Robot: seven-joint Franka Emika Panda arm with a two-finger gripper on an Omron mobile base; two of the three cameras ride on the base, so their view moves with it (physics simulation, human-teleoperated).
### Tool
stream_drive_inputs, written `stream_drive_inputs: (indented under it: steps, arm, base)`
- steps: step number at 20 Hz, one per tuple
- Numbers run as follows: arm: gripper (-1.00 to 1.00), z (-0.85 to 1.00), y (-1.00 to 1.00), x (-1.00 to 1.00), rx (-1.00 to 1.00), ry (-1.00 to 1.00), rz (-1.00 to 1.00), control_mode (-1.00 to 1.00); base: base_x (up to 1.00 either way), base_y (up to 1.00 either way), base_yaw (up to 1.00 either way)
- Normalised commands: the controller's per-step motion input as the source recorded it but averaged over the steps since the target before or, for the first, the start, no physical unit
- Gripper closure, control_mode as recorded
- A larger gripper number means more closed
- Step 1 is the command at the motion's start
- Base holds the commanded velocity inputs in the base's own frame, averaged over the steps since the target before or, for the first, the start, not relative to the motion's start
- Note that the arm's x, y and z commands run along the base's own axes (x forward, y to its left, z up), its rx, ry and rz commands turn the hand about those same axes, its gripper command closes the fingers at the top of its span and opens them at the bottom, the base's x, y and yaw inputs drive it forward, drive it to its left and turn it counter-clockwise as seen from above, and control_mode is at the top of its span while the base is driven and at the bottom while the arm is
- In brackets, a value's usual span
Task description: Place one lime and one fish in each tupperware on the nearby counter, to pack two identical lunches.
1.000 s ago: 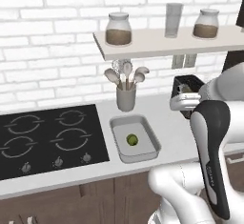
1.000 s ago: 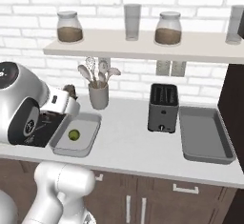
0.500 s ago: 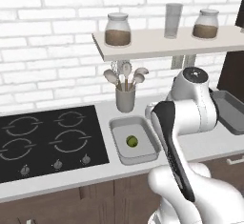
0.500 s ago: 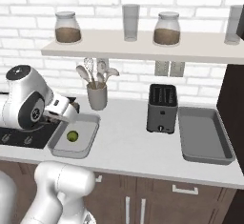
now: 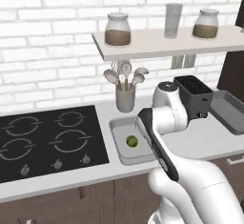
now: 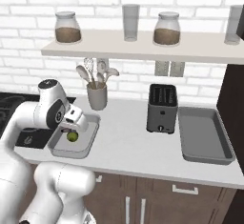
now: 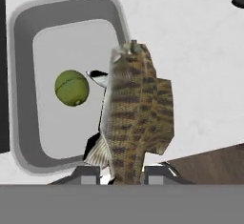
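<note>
Fingers [image 7: 125, 174] clenched on the brown fish [image 7: 136, 118], which hangs over the whitish tupperware's [image 7: 25, 37] right rim, ready for lowering inside. The lime [image 7: 72, 88] already lies within, at the fish's nine o'clock, so this lunch lacks only the fish.

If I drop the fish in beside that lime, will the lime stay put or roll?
It will probably roll: the lime is a round ball lying loose on the flat floor of the whitish tupperware. The raised rim should likely keep it inside. The fish, hanging from the gripper over the right rim, looks bulky enough to nudge it.
</note>
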Motion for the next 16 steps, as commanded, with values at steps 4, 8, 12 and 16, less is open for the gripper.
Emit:
stream_drive_inputs:
  steps: [4, 8, 12, 16]
  arm:
    - [1.00, -0.61, 0.30, 1.00, 0.00, 0.06, 0.00, -1.00]
    - [1.00, -0.66, 0.29, 1.00, 0.00, 0.12, 0.00, -1.00]
    - [1.00, -0.71, 0.07, 0.98, 0.00, 0.16, 0.04, -1.00]
    - [-1.00, -0.36, -0.19, 0.35, 0.00, 0.12, 0.11, -1.00]
  base:
    - [0.00, 0.00, 0.00]
    - [0.00, 0.00, 0.00]
    - [0.00, 0.00, 0.00]
    - [0.00, 0.00, 0.00]
